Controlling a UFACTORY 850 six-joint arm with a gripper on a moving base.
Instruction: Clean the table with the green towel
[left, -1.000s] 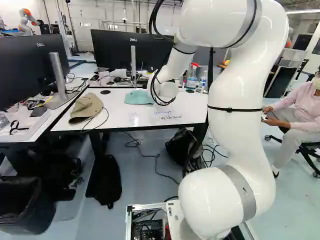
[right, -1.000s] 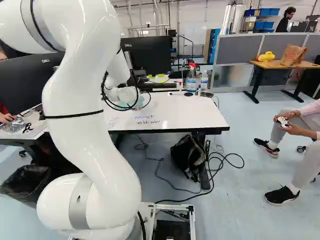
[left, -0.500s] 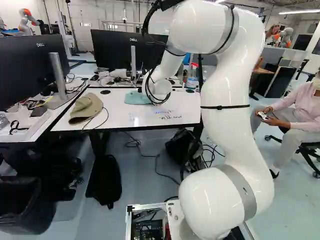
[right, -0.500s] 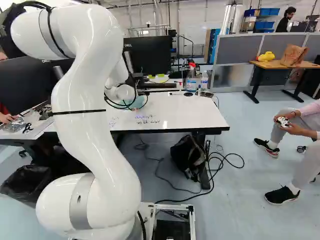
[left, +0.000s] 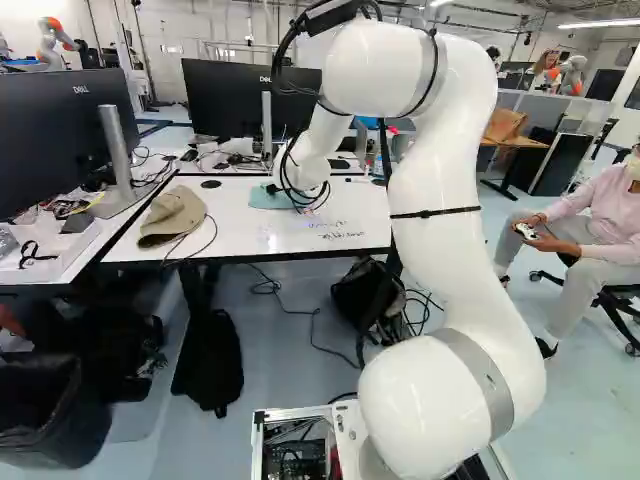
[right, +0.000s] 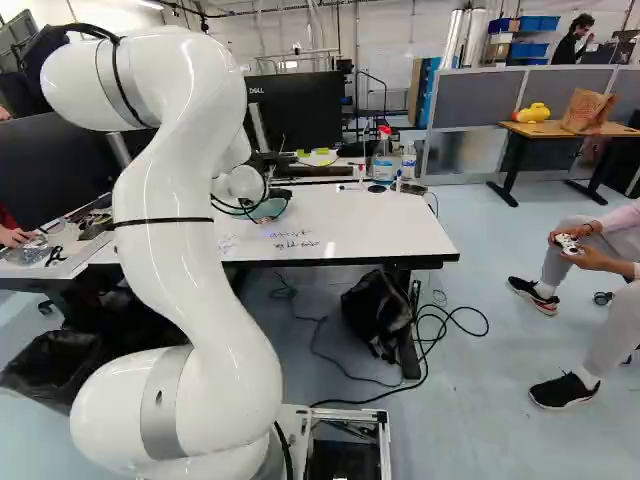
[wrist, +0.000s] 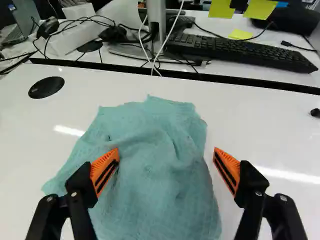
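Note:
The green towel lies crumpled on the white table, with part of it behind my wrist in the left base view. A dark bit of my gripper shows beside the wrist there; the rest is hidden. In the wrist view the open gripper has the towel under and ahead of it. One orange pad is over the cloth, the other just beyond its edge, over bare tabletop. Handwritten marks are on the table's near part.
A tan cap with a cable sits near the table's end. Monitors and a keyboard stand behind. A spray bottle and water bottle are at the back. A backpack rests below; another robot is far off.
My arm has swung leftward in the left base view and its upper part has come lower, bringing the wrist over the towel. The base and the towel have not moved.

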